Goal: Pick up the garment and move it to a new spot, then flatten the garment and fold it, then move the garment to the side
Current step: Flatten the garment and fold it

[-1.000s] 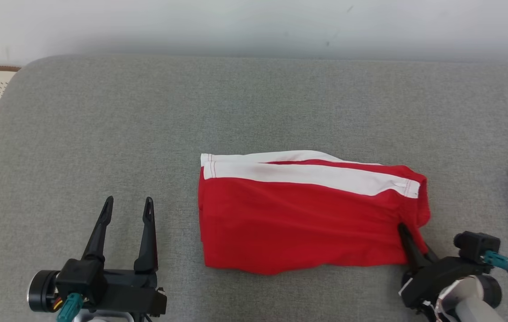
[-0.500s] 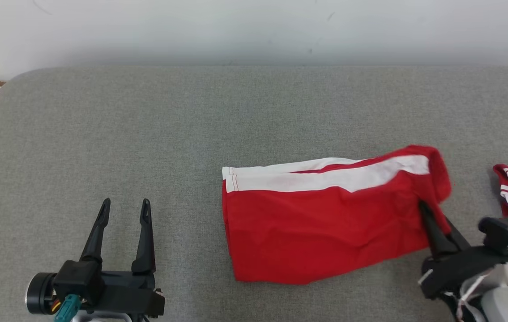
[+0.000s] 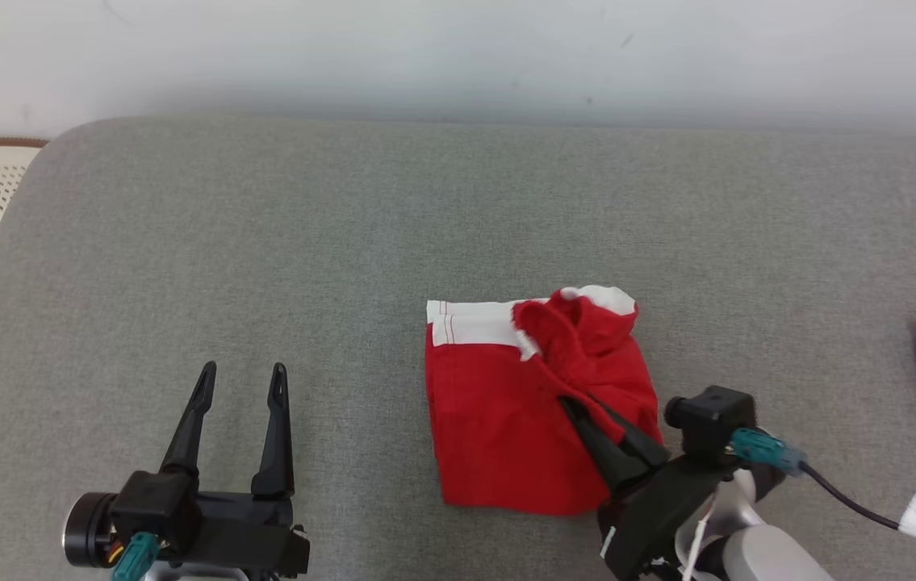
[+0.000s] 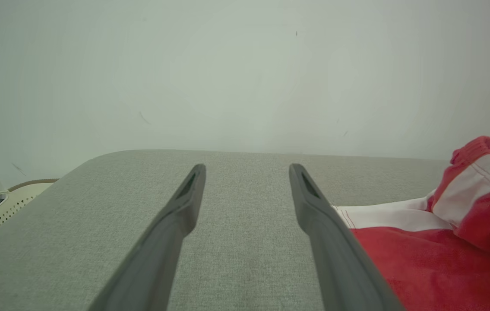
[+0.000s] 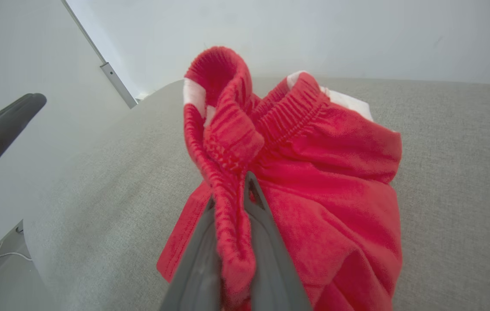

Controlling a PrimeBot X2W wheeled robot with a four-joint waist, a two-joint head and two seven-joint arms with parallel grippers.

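One red garment point(image 3: 490, 436) doubled over on grey cushion point(image 3: 345, 226), my right gripper point(image 3: 579, 405) pinching its waistband, my left gripper point(image 3: 241, 373) spread empty, near left.

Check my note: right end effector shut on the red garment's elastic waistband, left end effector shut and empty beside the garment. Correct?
No. The left end effector is open, not shut: the left wrist view shows its fingers spread apart over the grey cushion. Otherwise right: empty beside the garment, right end effector shut on the elastic waistband.
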